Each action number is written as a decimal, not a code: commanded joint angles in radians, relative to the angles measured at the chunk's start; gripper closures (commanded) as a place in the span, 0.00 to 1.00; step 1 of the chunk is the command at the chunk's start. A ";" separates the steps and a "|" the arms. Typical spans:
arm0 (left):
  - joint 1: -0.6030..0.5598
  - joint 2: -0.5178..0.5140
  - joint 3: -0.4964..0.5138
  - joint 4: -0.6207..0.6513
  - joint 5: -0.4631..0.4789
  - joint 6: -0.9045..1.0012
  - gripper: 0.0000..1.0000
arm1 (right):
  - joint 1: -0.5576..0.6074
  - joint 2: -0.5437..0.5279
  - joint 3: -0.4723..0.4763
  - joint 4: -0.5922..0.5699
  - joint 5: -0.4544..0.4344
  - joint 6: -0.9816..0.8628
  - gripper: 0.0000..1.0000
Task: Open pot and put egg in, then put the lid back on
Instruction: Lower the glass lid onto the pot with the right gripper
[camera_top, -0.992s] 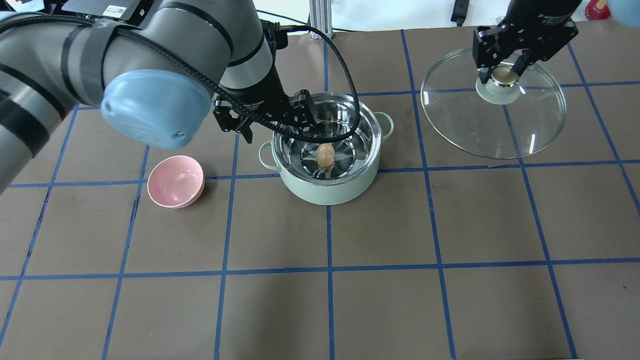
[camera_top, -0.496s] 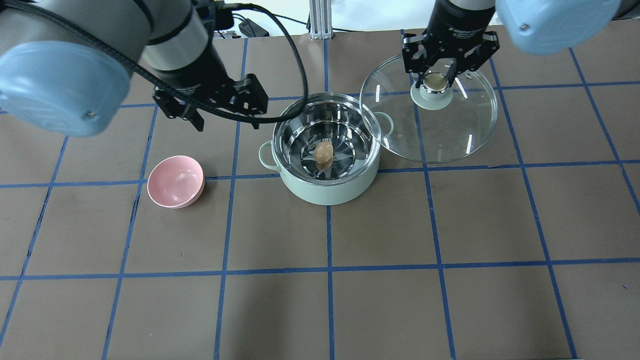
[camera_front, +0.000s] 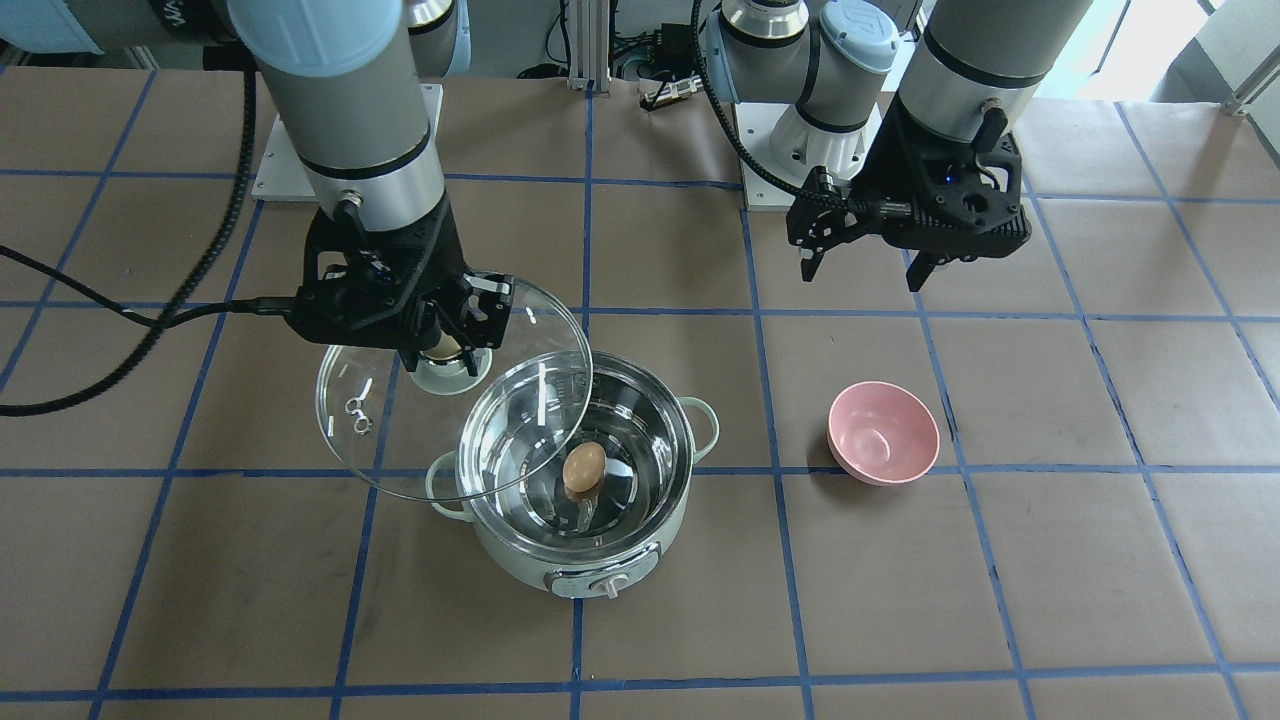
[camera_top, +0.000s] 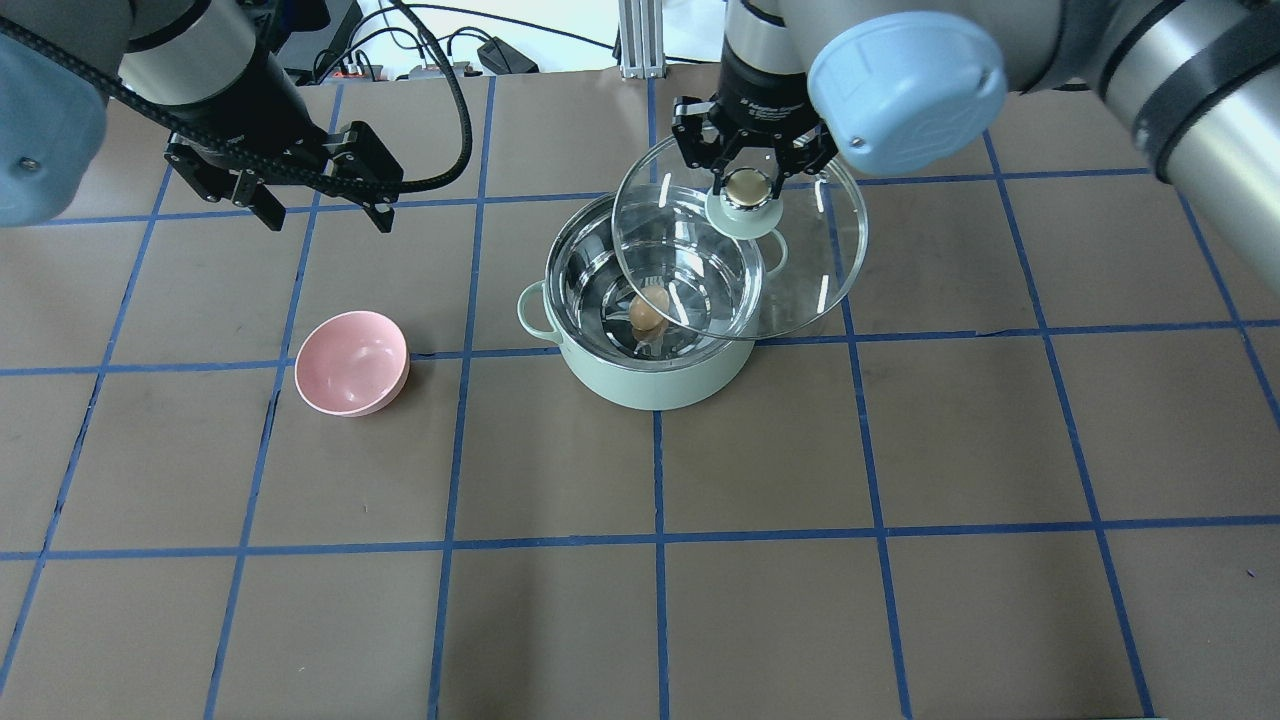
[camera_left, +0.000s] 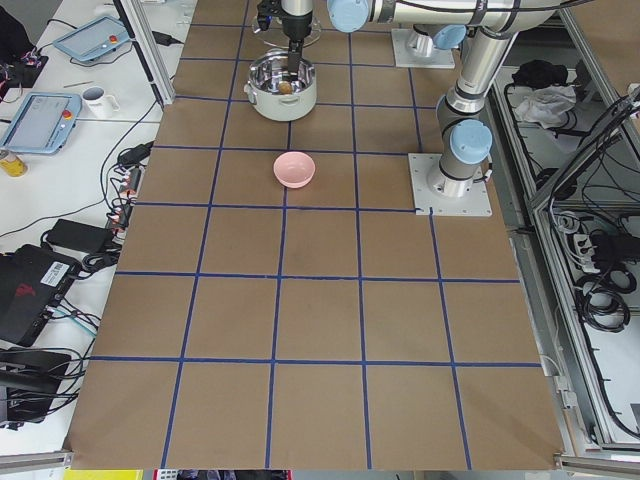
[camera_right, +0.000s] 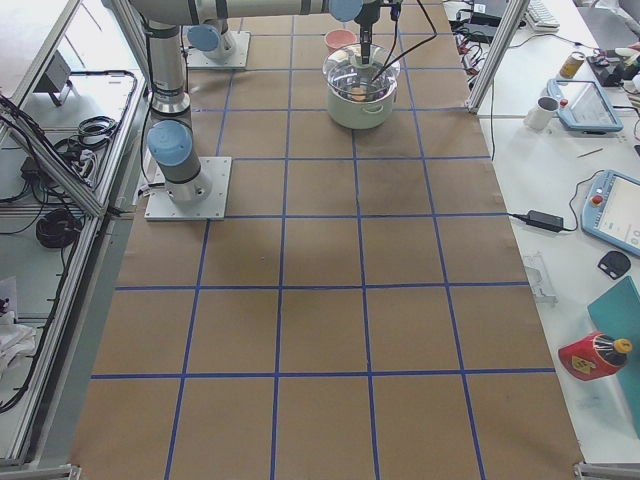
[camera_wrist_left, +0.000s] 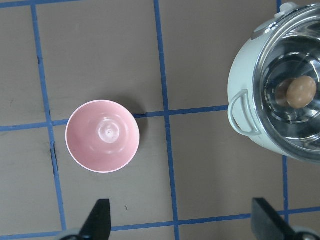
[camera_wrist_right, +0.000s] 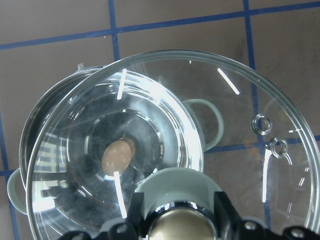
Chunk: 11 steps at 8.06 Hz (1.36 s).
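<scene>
The mint-green pot (camera_top: 650, 385) stands open at the table's middle, and the brown egg (camera_top: 647, 313) lies on its steel bottom. My right gripper (camera_top: 746, 187) is shut on the beige knob of the glass lid (camera_top: 800, 290) and holds it above the pot, offset to the right and back so it covers part of the opening. In the front view the lid (camera_front: 400, 430) overlaps the pot (camera_front: 520, 560) with the egg (camera_front: 584, 468) showing. My left gripper (camera_top: 327, 218) is open and empty, back-left of the pot. Its wrist view shows the egg (camera_wrist_left: 301, 91) in the pot (camera_wrist_left: 245, 100).
A pink bowl (camera_top: 352, 362) stands empty to the left of the pot, a hand's width from the pot's left handle; it also shows in the front view (camera_front: 884, 432) and below the left wrist (camera_wrist_left: 102, 136). Brown paper with blue tape lines covers the table.
My right gripper has carried the lid leftward from the far right until it hangs partly over the pot. My left gripper has pulled away from the pot to the back left.
</scene>
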 joint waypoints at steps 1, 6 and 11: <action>0.003 0.002 0.000 0.000 0.015 0.011 0.00 | 0.096 0.078 0.000 -0.085 -0.001 0.128 1.00; 0.000 0.002 0.001 0.002 -0.028 0.017 0.00 | 0.126 0.140 0.000 -0.142 0.001 0.165 1.00; 0.000 -0.007 0.001 0.008 -0.020 0.006 0.00 | 0.132 0.169 0.000 -0.158 0.001 0.153 1.00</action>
